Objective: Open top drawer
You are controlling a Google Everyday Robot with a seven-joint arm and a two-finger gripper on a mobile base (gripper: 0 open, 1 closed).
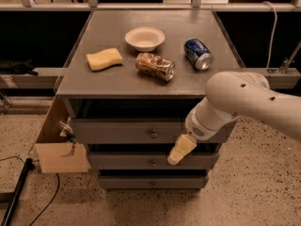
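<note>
I read this as a robot test lab: speckled floor [254,197], metal railing [141,6], cardboard box [61,157] beside the table [117,79]. End effector [176,154] hangs below-right of the top drawer [117,132] knob.
</note>
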